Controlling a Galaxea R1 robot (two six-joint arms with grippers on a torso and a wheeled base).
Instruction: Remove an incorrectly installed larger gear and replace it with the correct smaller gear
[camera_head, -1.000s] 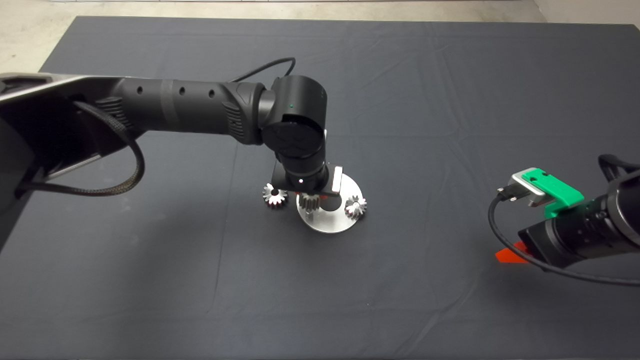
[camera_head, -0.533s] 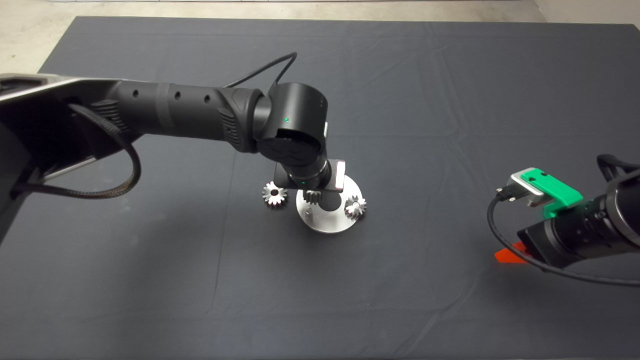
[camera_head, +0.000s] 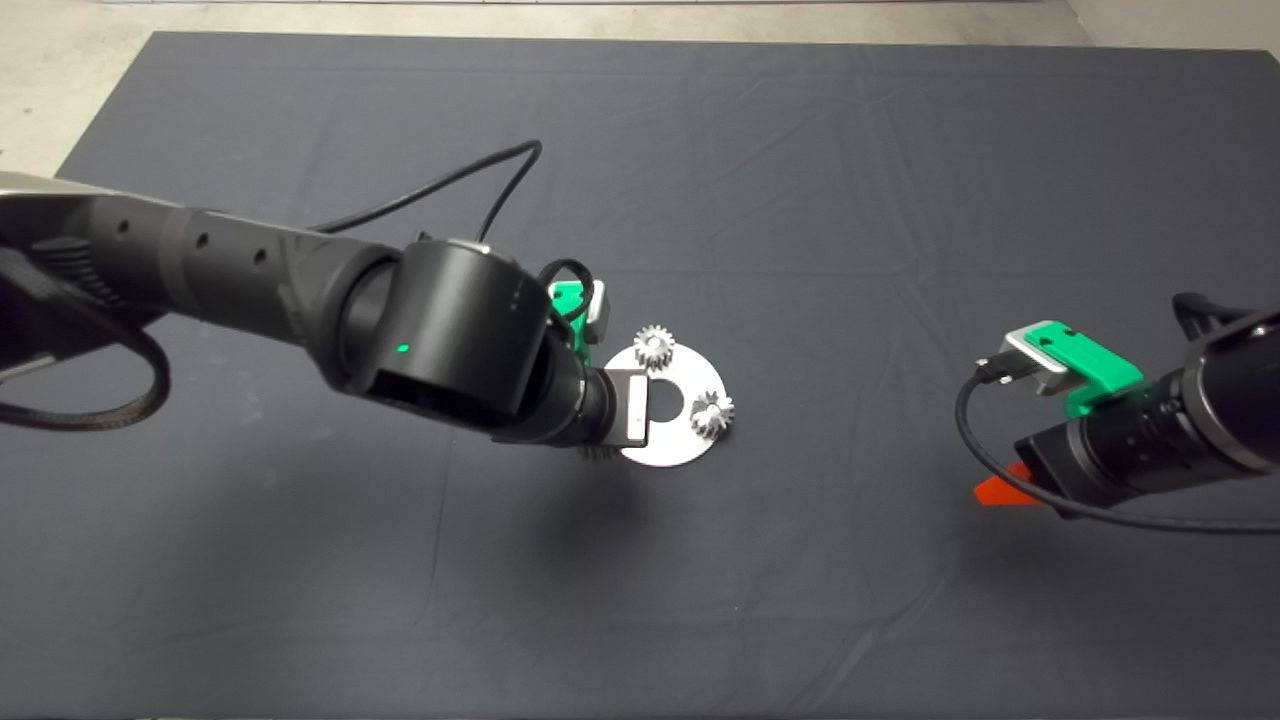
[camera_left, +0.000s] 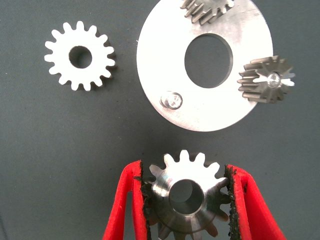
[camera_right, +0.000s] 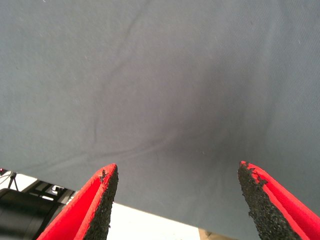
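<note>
- The left end effector (camera_left: 186, 200) is clenching the larger gear (camera_left: 187, 195) between its red fingers (camera_left: 131, 210), holding it just off the edge of the round silver plate (camera_left: 220, 107) and clear of it.
- In the head view, the left arm (camera_head: 300, 290) is reaching in over the dark mat (camera_head: 800, 600) on the counter, hiding most of that gear.
- A bare pin (camera_left: 172, 100) is standing up from the plate near its rim.
- Two other gears are sitting on the plate: one (camera_left: 267, 80) at its side, one (camera_left: 207, 9) at the far edge.
- The smaller gear (camera_left: 79, 56) is lying flat on the mat, just beside the plate and not touching it.
- The right end effector (camera_right: 175, 200) is waiting at the right side of the mat, its fingers (camera_right: 92, 205) spread wide and gripping nothing.
</note>
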